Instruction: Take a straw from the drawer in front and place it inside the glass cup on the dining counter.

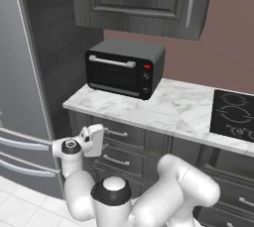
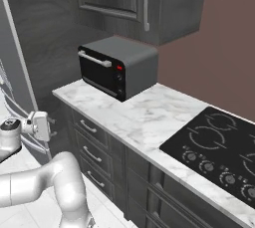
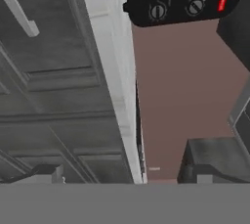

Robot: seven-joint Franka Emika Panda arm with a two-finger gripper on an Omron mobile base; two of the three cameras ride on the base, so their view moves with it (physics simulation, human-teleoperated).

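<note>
Above the gripper (image 1: 92, 141), veined white marble worktop (image 1: 168, 107); glossy black toaster oven (image 1: 124, 67); matt grey wood-grain drawer (image 1: 119, 137) beside it.

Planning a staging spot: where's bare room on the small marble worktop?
Bare marble worktop lies between the toaster oven and the cooktop, and along the front edge before the oven. Crowded: back left corner under the oven, right end under the cooktop.

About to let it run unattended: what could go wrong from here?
The gripper hangs open beside the drawers, all shut, so it may pull the wrong silver handle. The marble worktop edge juts out just above the hand; rising could knock it.
</note>
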